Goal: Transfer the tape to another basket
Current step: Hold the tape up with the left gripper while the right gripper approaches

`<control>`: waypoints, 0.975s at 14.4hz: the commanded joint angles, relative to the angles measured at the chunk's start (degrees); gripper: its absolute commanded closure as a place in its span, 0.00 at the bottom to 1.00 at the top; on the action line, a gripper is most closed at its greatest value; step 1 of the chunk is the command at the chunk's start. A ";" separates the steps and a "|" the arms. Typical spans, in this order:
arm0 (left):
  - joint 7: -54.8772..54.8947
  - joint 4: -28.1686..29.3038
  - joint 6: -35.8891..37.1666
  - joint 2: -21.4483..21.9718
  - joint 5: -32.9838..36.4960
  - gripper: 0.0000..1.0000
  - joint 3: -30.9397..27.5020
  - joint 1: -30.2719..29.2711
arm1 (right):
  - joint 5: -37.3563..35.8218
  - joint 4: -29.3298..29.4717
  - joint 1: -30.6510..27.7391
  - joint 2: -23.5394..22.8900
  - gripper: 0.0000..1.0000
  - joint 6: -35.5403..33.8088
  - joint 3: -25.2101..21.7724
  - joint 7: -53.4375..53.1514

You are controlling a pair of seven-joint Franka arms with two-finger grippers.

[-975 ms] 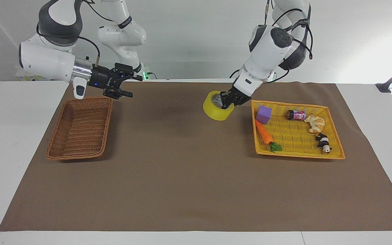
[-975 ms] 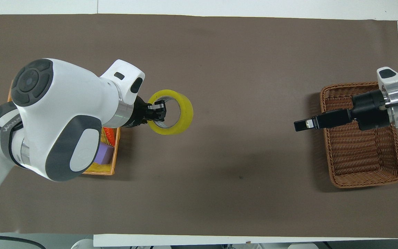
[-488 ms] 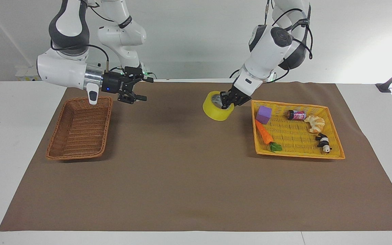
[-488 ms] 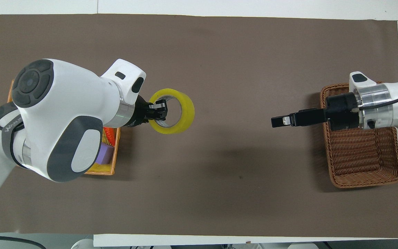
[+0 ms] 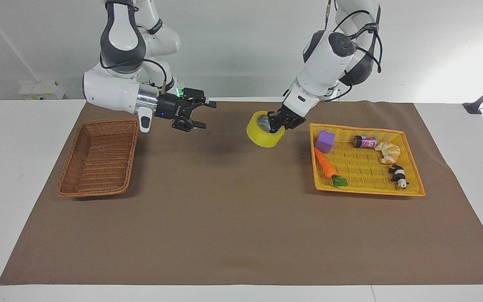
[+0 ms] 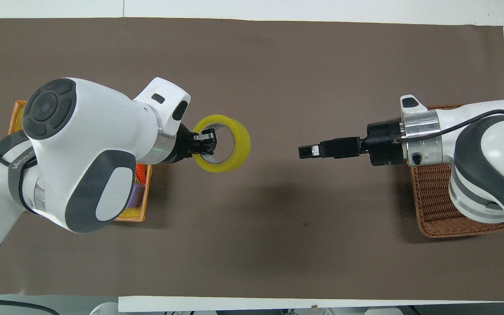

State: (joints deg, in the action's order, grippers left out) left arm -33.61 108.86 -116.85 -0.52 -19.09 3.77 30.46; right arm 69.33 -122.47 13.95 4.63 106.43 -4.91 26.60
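The tape (image 5: pixel 261 136), a yellow roll, hangs tilted in the air in my left gripper (image 5: pixel 278 121), over the brown mat beside the yellow plastic basket (image 5: pixel 367 191). The left gripper is shut on the roll's wall, with one finger inside the core. In the overhead view the tape (image 6: pixel 239 141) and the left gripper (image 6: pixel 204 143) show the same hold. My right gripper (image 5: pixel 204 113) is open and empty, held level in the air over the mat between the tape and the brown wicker basket (image 5: pixel 99 159), pointing at the tape. It shows in the overhead view (image 6: pixel 306 152), with the wicker basket (image 6: pixel 435 205) partly under the right arm.
The yellow plastic basket holds a purple block (image 5: pixel 325 141), a toy carrot (image 5: pixel 326 164), a small can (image 5: pixel 364 142), a croissant (image 5: pixel 388 152) and a toy panda (image 5: pixel 399 175). The brown mat (image 5: pixel 224 218) covers the table.
The right gripper has moved from over the wicker basket out over the mat toward the tape. The left gripper has carried the tape slightly toward the right arm's end.
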 commanded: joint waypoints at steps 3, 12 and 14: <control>-0.76 -0.15 -0.49 0.08 -0.16 1.00 -0.70 0.57 | 6.16 -0.58 4.41 -1.02 0.00 4.83 -0.01 -4.54; -0.85 0.56 -0.57 0.17 -0.07 1.00 -0.70 0.83 | 10.91 2.41 11.62 -5.24 0.00 14.41 0.17 -10.25; -0.85 0.56 -0.23 0.17 -0.07 1.00 -0.70 0.83 | 11.00 2.76 12.51 -5.85 0.00 15.39 0.17 -10.34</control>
State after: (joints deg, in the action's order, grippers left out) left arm -33.62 109.19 -116.90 -0.75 -19.09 3.64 30.46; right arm 79.12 -120.99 25.84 -0.01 120.77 -4.85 17.22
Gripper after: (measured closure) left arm 0.784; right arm 0.000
